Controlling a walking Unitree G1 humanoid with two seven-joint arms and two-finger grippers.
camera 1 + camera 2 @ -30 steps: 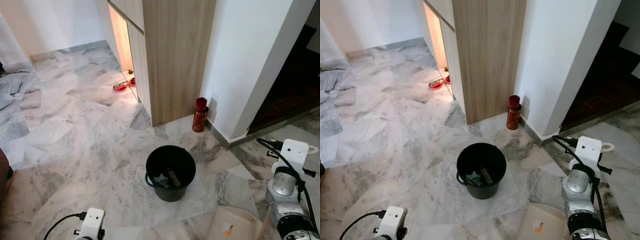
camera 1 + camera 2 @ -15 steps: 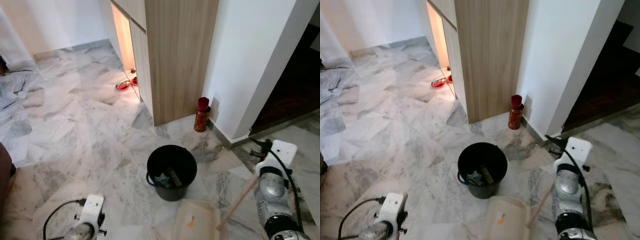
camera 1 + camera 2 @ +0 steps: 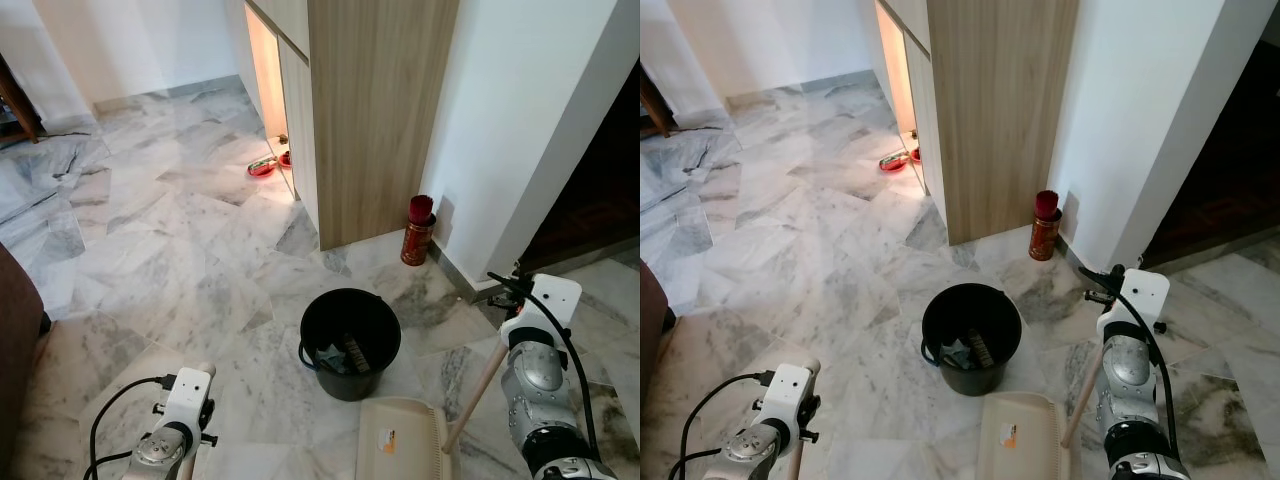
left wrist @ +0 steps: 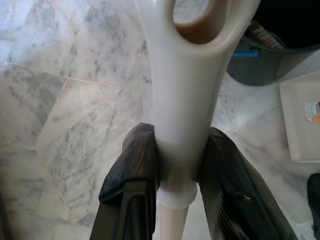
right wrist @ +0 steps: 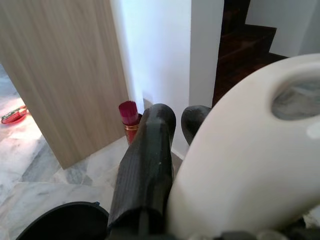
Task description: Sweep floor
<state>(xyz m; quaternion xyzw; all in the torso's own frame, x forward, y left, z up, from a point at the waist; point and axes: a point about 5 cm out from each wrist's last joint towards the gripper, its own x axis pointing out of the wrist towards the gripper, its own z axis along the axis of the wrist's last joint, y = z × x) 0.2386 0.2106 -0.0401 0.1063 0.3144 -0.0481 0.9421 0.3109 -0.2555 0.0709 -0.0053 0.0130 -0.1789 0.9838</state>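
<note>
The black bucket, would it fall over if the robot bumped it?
Probably not easily. The black bucket stands upright on flat marble floor and looks wide for its height, so a bump would likely slide it. It holds only a few small things, so it is probably light and would scoot easily.

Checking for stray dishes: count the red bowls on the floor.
2: both red bowls sit side by side at the lit cabinet opening. More may be hidden inside.

No text can be read; the sticker (image 3: 385, 438) on the cream dustpan (image 3: 402, 440) is too small.
</note>
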